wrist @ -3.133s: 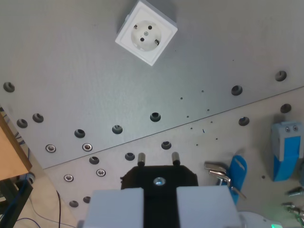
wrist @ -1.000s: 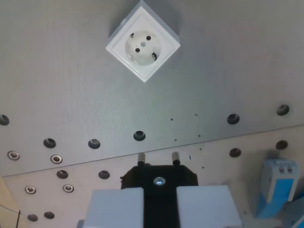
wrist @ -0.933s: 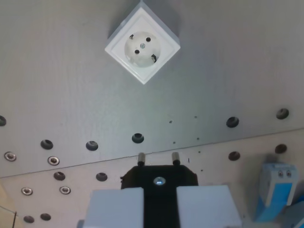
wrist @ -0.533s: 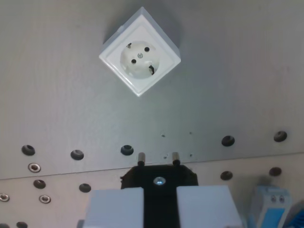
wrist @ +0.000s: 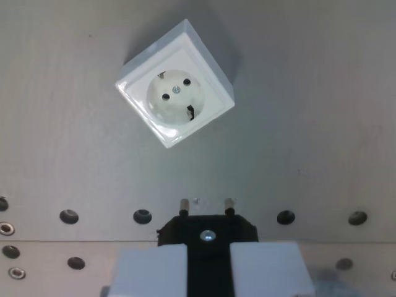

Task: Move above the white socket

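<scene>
White socket sits in the upper middle of the frame, a little left of centre, turned so its square plate reads as a diamond. Its round recess faces the camera: two dark pin holes, a small screw between them, and earthing clips at the upper left and lower right of the recess. It rests on a grey metal plate that fills most of the picture.

Down at the bottom centre, the hand pokes in from the lower edge, two pale finger blocks pressed against either side of a black plug. The hand is pinching that plug, and the plug's two metal pins point up the frame toward the socket. Plug and socket are well apart, with bare grey plate between them; the socket lies above and slightly left of the pins in the frame.

A row of dark round holes runs across the lower part of the plate, level with the pins. Below it, at the lower left, a lighter tabletop shows more holes, some with shiny metal inserts.
</scene>
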Available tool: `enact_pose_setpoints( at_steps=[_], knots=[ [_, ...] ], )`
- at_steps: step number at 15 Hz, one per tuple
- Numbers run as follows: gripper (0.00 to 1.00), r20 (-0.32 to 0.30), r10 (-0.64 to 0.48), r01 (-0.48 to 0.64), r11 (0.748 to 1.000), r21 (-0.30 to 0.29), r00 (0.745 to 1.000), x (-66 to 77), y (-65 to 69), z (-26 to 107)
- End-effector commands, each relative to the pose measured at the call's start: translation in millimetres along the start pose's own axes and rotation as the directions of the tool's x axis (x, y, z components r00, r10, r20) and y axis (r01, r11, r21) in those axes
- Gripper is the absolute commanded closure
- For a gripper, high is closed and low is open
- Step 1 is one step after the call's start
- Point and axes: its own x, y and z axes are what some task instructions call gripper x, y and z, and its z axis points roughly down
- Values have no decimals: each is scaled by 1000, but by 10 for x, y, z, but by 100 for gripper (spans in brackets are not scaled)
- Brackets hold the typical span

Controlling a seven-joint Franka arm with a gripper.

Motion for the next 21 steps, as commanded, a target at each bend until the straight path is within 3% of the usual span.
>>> enact_pose_setpoints(
  at_steps=[1,15,21],
  knots=[
    [100,-91,-182,179,983,-34,979,-18,56,166],
    [100,-102,-257,254,966,-49,961,17,111,856],
    [100,-102,-247,243,968,-56,964,2,117,1010]
  ],
)
